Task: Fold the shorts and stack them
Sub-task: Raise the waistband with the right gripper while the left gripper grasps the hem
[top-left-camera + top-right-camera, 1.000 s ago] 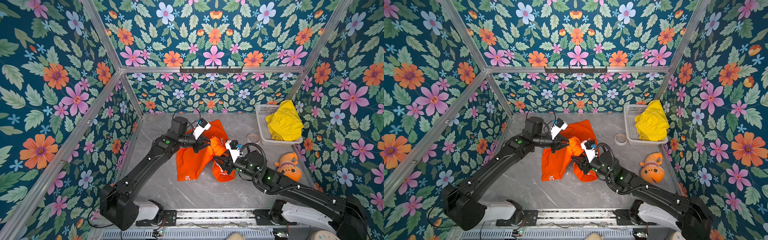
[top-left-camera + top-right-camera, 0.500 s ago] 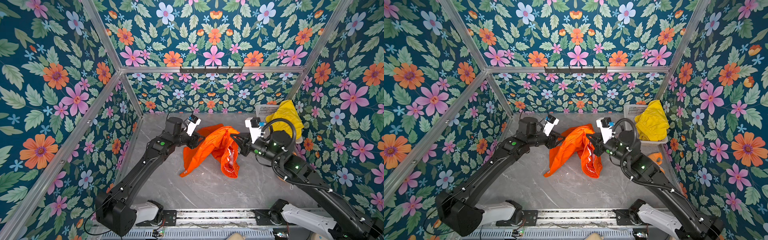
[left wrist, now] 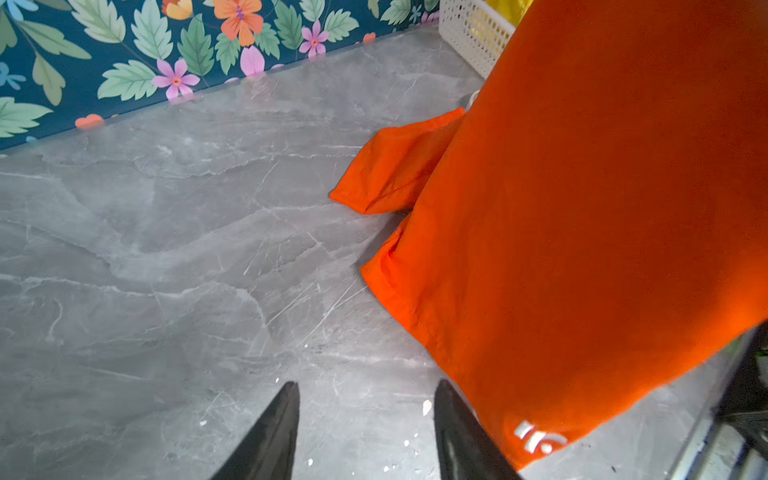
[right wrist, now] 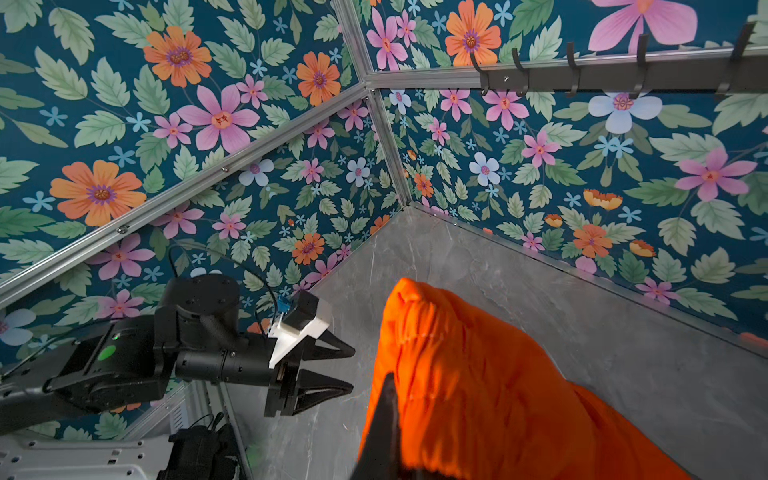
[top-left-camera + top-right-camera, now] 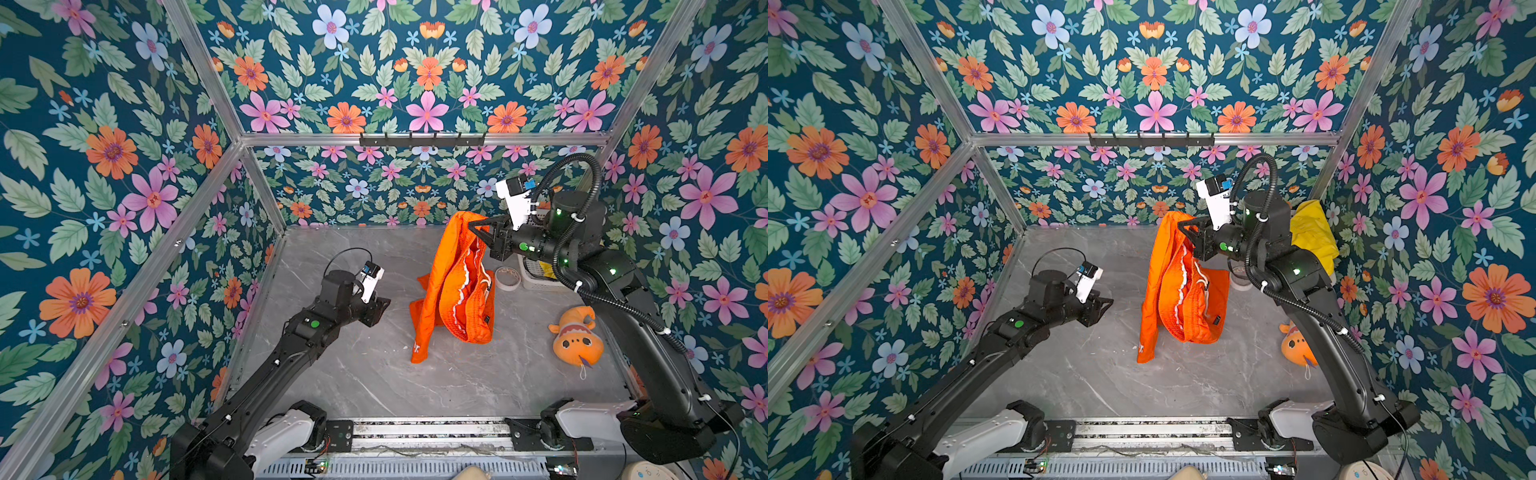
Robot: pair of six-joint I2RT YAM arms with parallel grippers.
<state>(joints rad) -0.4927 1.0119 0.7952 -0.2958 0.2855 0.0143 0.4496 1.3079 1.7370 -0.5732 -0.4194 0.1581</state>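
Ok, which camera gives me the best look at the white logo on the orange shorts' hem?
The left wrist view: the logo sits large and close on the orange shorts' lower corner. In both top views it is only a tiny white mark. The right wrist view shows just the gathered top, no logo.

shorts point(image 5: 451, 291) between left gripper point(image 5: 384, 309) and basket point(image 5: 533, 277)

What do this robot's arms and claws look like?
The left arm and right arm are black jointed segments on white bases, each with a green light. Each wrist carries a white camera block. The left claw and right claw are black, with two pointed triangular fingers. A ribbed black hose loops over the right arm; a thin black cable arcs over the left.
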